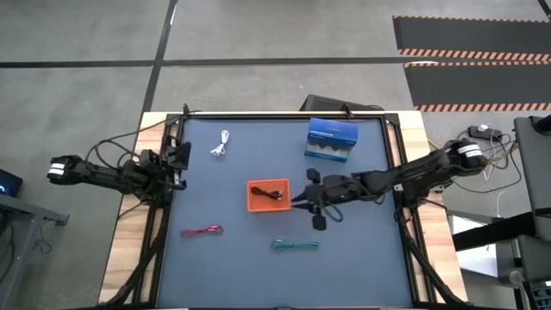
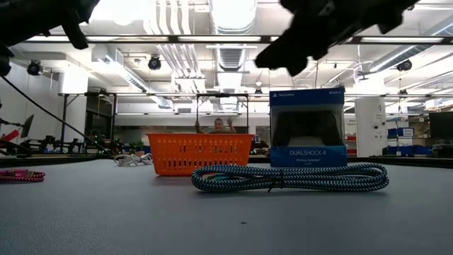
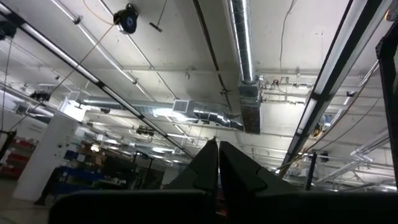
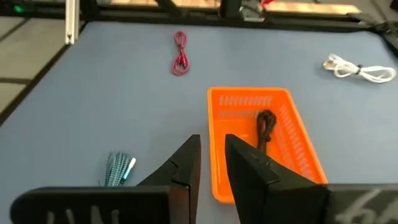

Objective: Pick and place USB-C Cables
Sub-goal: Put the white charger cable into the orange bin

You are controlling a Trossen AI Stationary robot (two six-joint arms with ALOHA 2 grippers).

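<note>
The orange tray (image 1: pixel 252 196) (image 4: pixel 249 93) sits mid-table with the black cable (image 1: pixel 274 194) (image 4: pixel 266 127) lying inside it. The white cable (image 1: pixel 221 144) (image 4: pixel 359 68) lies toward the far left. On the near left is the pink-red cable (image 1: pixel 202 232) (image 4: pixel 180 54), and the teal cable (image 1: pixel 295 245) (image 2: pixel 290 177) rests near the front. My right gripper (image 1: pixel 297 201) (image 4: pixel 212 146) hovers at the tray's right end, pointing left, fingers narrowly open and empty. My left gripper (image 1: pixel 175 162) (image 3: pixel 217 152) waits shut at the table's left edge, pointing up.
A blue DualShock 4 box (image 1: pixel 331 139) (image 2: pixel 308 127) stands at the far side, right of centre, behind the tray. A dark frame runs around the table edges. Bare grey tabletop lies between the cables. A person shows far behind the tray in the low view.
</note>
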